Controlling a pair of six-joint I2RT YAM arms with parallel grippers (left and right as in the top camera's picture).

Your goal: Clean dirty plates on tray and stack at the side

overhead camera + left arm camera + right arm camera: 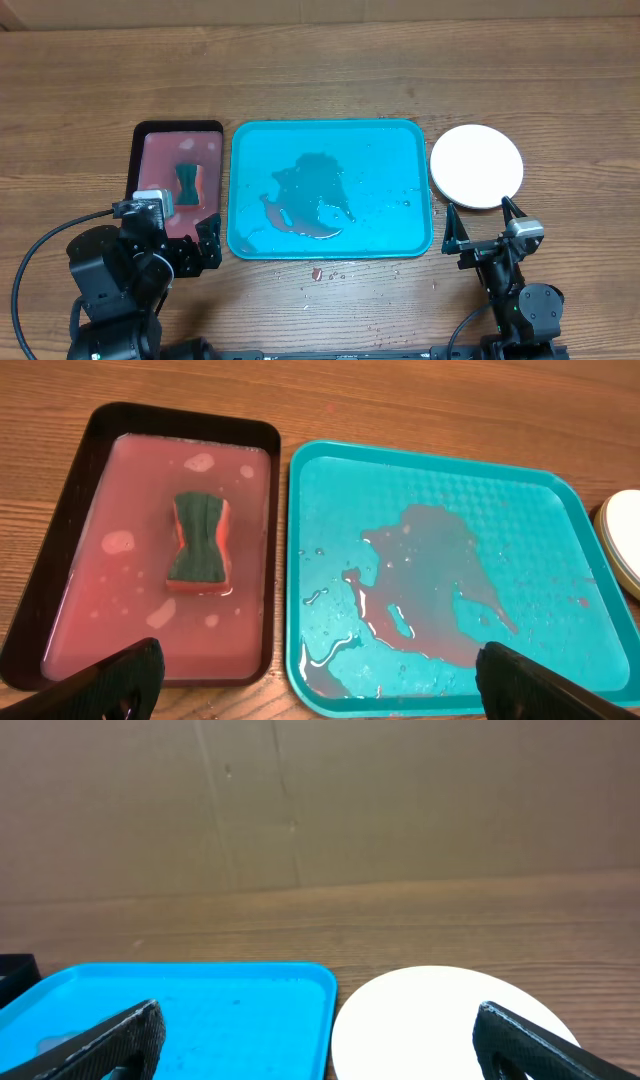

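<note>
Gaping empty, left hand (pixel 320 685) and right hand (pixel 482 218) hover; white plate (pixel 477 166) hides anything beneath.

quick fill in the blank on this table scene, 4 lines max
The plates sit to the ___ of the blue tray.
The blue tray holds a puddle but ___ plates.
The ___ lies in the black tray.
The left end effector and right end effector are both ___.
Missing: right; no; sponge; open.
</note>
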